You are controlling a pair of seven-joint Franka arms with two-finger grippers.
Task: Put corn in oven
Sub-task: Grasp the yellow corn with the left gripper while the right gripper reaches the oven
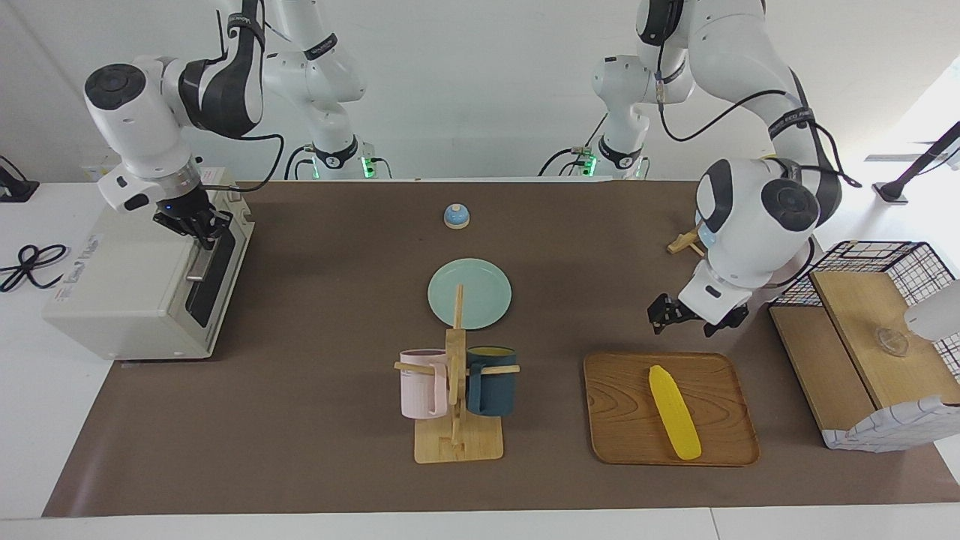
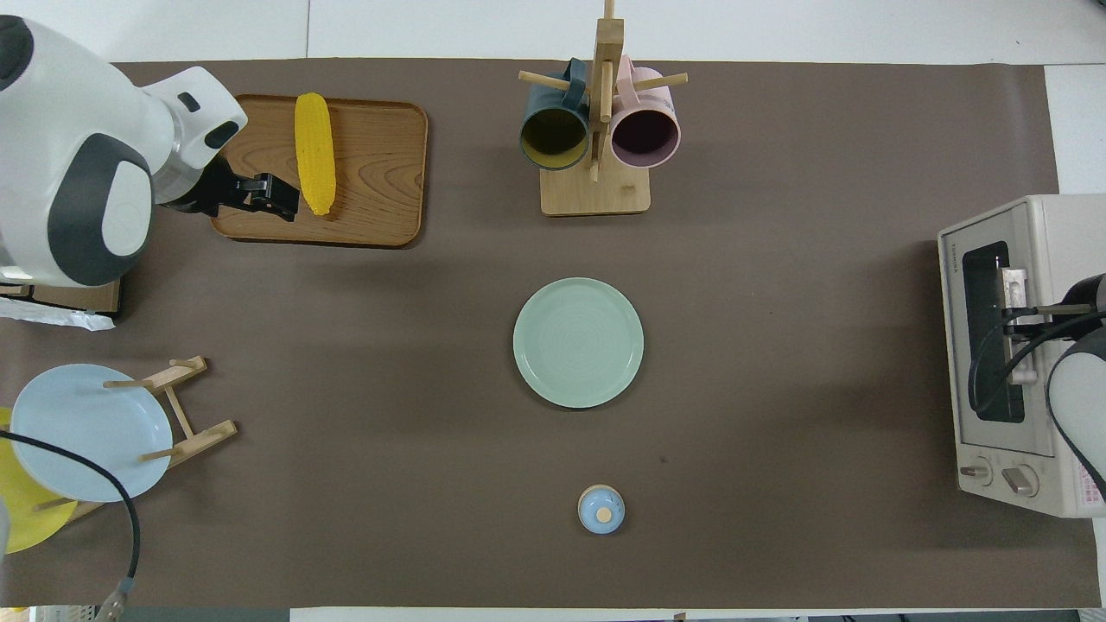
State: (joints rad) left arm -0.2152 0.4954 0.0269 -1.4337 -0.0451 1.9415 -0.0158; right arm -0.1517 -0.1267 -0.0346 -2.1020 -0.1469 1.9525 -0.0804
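Observation:
The corn [image 1: 673, 411] is a bare yellow cob lying on a wooden tray [image 1: 622, 420] toward the left arm's end of the table; it also shows in the overhead view [image 2: 314, 154] on the tray [image 2: 380, 173]. My left gripper [image 1: 694, 319] is open and empty, raised over the tray's edge nearer the robots, close beside the corn's end [image 2: 268, 197]. The cream-white oven [image 1: 127, 300] stands at the right arm's end with its dark glass door shut [image 2: 985, 328]. My right gripper [image 1: 196, 227] is at the door's metal handle [image 2: 1013, 289].
A mug rack [image 1: 456, 375] with a pink and a dark blue mug stands mid-table, with a green plate [image 1: 469, 293] and a small blue dome [image 1: 457, 216] nearer the robots. A wire-and-wood basket box [image 1: 870, 337] stands beside the tray. A plate rack [image 2: 186, 415] holds a light blue plate.

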